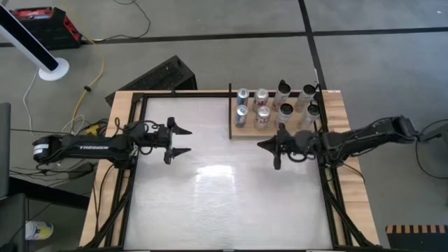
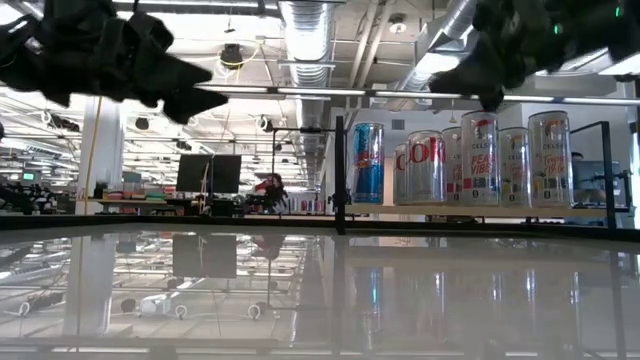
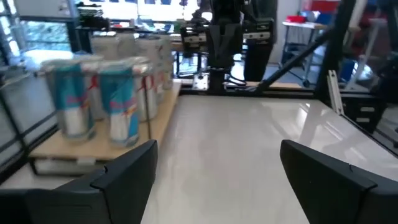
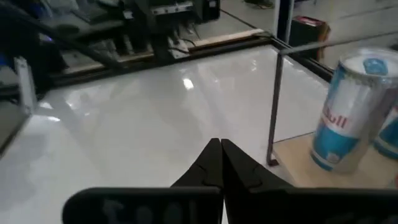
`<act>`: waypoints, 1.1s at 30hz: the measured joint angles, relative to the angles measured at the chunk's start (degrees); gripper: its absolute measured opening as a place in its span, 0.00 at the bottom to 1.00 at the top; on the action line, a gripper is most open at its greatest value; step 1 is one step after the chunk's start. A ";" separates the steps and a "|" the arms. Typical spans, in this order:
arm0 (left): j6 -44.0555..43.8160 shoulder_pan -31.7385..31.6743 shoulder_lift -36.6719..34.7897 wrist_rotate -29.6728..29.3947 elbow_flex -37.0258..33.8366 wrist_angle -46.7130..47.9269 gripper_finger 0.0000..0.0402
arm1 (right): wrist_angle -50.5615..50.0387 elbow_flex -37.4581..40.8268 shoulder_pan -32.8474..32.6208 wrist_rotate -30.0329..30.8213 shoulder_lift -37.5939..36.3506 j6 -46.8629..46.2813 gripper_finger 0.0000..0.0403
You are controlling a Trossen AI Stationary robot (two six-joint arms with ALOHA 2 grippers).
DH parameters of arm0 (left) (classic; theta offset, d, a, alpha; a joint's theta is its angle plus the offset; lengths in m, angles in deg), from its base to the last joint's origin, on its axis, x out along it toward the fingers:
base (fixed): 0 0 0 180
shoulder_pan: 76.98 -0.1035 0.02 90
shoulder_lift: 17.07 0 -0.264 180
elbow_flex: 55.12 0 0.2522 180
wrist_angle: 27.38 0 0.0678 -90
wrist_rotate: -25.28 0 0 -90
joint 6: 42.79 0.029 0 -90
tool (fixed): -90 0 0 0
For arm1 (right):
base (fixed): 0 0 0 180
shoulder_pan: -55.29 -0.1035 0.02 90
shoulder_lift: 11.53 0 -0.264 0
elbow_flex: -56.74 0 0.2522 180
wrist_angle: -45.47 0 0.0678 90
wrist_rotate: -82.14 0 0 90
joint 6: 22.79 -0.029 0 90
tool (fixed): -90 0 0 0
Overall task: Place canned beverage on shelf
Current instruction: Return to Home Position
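On the shelf (image 1: 246, 132), at the worktop's (image 1: 210, 203) far right corner: 8 cans (image 1: 262, 105), countable only from above. Readable low down: "CELS" on a white can (image 2: 551, 160), red "Co" on a silver can (image 2: 425, 168); at the right wrist, Red Bull on a blue can (image 4: 348, 115). By the left edge, left jaws wide apart; right jaws pressed together beside the shelf.

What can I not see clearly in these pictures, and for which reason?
High view: labels of the cans on the shelf are too small to read.
Low view: rear cans partly hide behind front ones.
Left wrist view: beyond the open left gripper, cans are blurred.
Right wrist view: past the shut right gripper, the picture edge cuts off a second can.
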 joint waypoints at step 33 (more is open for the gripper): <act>-12.10 2.92 -45.93 -16.30 -8.55 34.19 0.77 | 1.22 25.32 5.53 -1.67 -35.14 -0.37 0.05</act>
